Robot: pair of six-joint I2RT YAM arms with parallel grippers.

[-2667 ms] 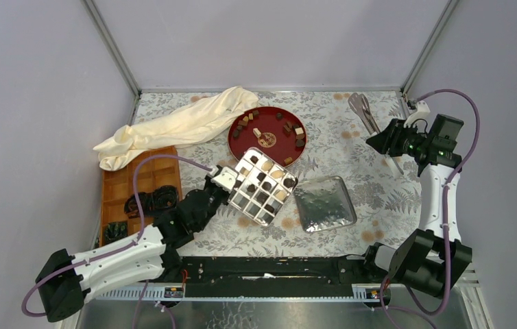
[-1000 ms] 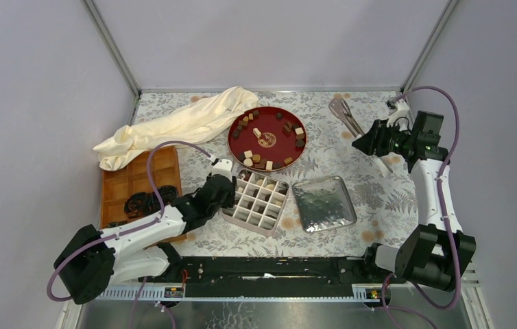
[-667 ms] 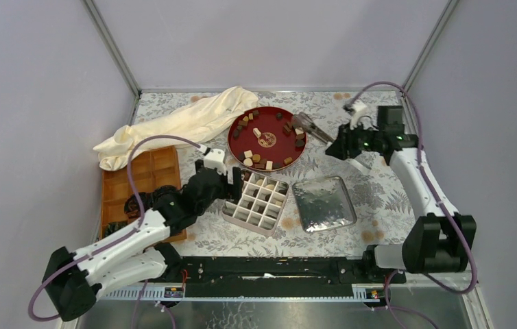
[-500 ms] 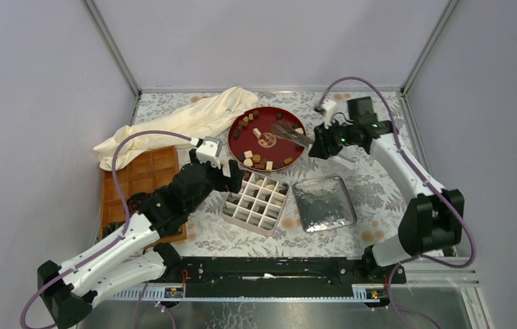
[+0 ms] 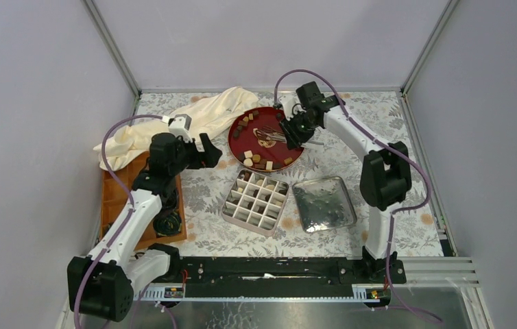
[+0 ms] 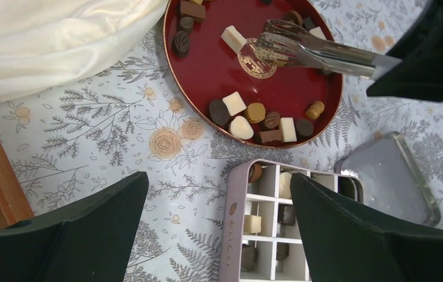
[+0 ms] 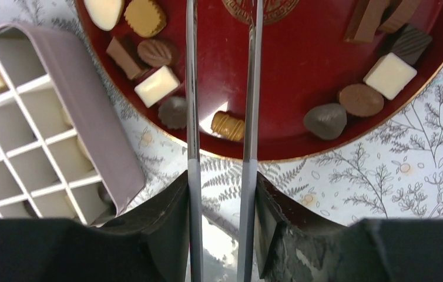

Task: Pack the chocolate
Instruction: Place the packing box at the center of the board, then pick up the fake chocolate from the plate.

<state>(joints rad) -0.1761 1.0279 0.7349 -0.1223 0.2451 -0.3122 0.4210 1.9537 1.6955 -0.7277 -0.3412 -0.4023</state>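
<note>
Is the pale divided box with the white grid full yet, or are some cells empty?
Partly filled. The pale divided box holds many chocolates, but some of its cells look bare from above.

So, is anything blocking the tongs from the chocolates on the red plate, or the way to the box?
No, nothing I can see. The right claw holds the tongs open over the chocolates on the red plate. The box sits right beside the plate, uncovered, with nothing lying between them.
</note>
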